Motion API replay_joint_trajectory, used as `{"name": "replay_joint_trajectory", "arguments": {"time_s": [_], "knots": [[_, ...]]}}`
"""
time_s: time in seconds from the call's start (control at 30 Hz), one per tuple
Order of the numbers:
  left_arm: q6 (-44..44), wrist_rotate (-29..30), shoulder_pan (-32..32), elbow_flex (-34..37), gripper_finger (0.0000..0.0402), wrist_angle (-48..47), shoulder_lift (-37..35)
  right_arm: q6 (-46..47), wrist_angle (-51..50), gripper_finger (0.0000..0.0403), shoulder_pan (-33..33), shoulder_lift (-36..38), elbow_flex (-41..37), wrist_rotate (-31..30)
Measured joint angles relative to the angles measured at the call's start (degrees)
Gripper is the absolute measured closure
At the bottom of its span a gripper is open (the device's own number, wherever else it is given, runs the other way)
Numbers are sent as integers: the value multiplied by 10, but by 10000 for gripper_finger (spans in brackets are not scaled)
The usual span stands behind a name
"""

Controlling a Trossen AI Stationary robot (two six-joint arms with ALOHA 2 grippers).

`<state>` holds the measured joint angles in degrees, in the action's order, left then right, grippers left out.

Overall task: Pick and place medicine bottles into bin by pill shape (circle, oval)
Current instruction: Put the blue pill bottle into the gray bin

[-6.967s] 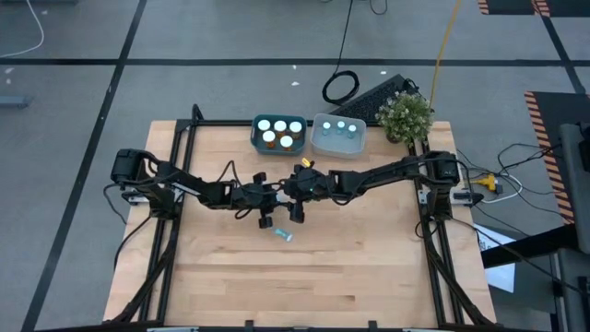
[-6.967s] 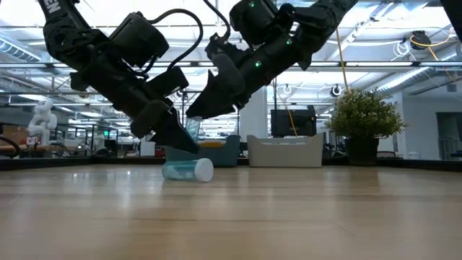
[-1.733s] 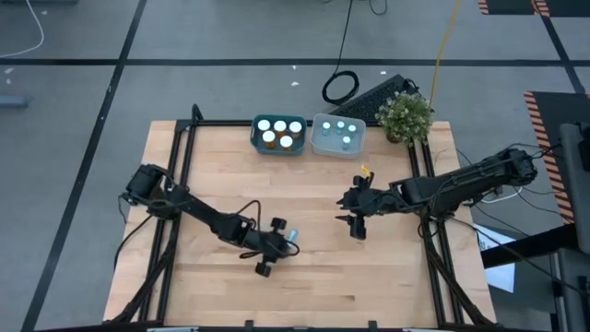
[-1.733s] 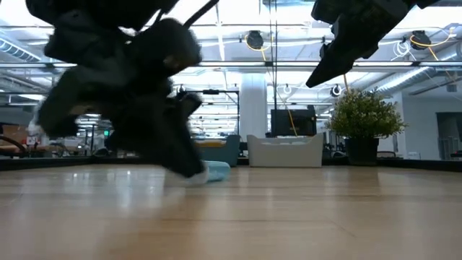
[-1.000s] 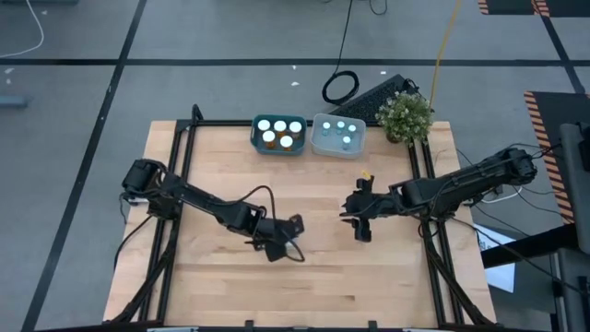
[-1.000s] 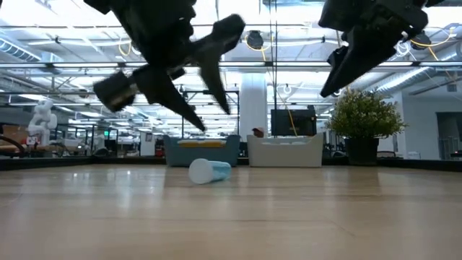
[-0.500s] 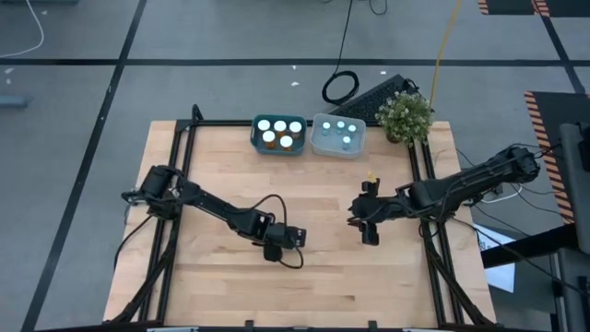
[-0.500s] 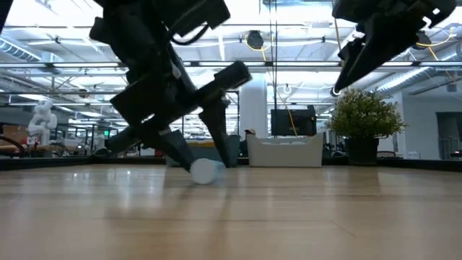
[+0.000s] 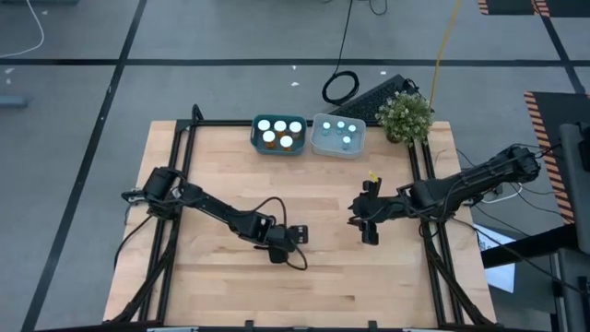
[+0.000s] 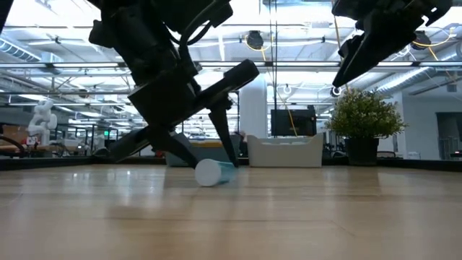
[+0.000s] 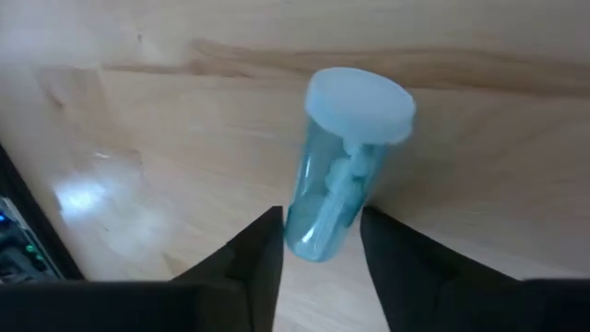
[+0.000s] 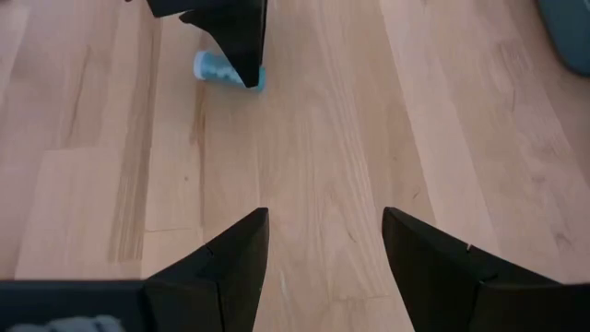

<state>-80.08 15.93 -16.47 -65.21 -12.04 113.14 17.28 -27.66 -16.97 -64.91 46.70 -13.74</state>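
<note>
A pale-blue medicine bottle (image 11: 339,175) lies on its side on the table, its white cap (image 11: 359,103) pointing away from my left gripper (image 9: 288,237). That gripper is open and low over the table. Its fingers (image 11: 261,261) stand on either side of the bottle's bottom end. In the low view the bottle (image 10: 214,172) rests on the wood between the two fingers. My right gripper (image 9: 368,222) hangs open above the table's right half, holding nothing. A blue bin (image 9: 257,136) holds orange, white-capped bottles. A pale bin (image 9: 320,142) holds pale-blue ones. My left gripper has a finger on each side of the bottle's bottom end (image 11: 313,238), slanting down along the lying bottle. Whether the fingers touch it I cannot tell. The bottle rests on the table.
Both bins stand side by side at the table's far edge. A potted plant (image 9: 405,114) sits at the far right corner. Bare wood (image 9: 323,286) lies toward the near edge and between the two grippers.
My left gripper has come down from above the table and now has its open fingers astride the lying bottle. My right gripper has drawn back a long way toward the table's right edge, still open.
</note>
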Motion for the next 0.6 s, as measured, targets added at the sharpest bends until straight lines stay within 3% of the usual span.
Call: {"name": "replay_joint_trajectory", "arguments": {"time_s": [0.23, 0.4, 0.6], "knots": [[54, -6, -1, 0, 293, -16, 0, 9, 0, 197, 0, 0, 0, 0], [127, 15, -2, 1, 294, -23, -4, 11, 0, 197, 0, 0, 0, 0], [280, 44, 1, 3, 294, -37, -12, 11, 17, 197, 0, 0, -8, 0]]}}
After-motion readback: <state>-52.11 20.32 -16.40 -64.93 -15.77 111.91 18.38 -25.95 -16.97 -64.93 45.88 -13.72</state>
